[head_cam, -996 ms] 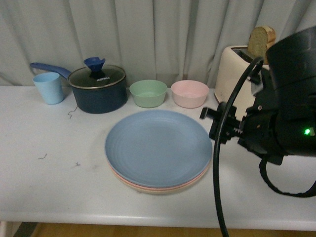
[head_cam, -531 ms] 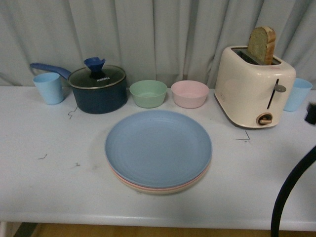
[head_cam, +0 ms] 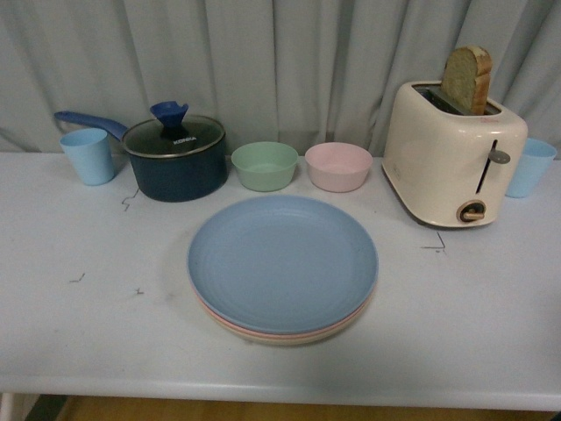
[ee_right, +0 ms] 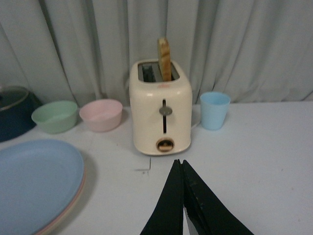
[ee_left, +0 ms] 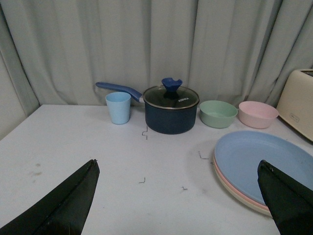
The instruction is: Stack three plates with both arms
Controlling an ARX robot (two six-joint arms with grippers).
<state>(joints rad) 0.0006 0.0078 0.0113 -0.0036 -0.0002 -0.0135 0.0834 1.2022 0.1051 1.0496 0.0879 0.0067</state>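
On the table (head_cam: pixel 79 342), three plates (head_cam: pixel 282 263) stacked; two bowls (head_cam: pixel 264 166); two cups (head_cam: pixel 88 155); left jaws wide apart, right jaws closed, both empty.

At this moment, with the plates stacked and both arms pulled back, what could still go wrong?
1. The stack looks slightly offset: the light blue plate sits on the pink plate and the beige plate, whose rims peek out toward the front table edge; a nudge might slide it.
2. The left gripper is open and higher than the stack; a low sideways sweep could clip it.
3. The right gripper is shut, pointing at the toaster; moving forward might bump it.
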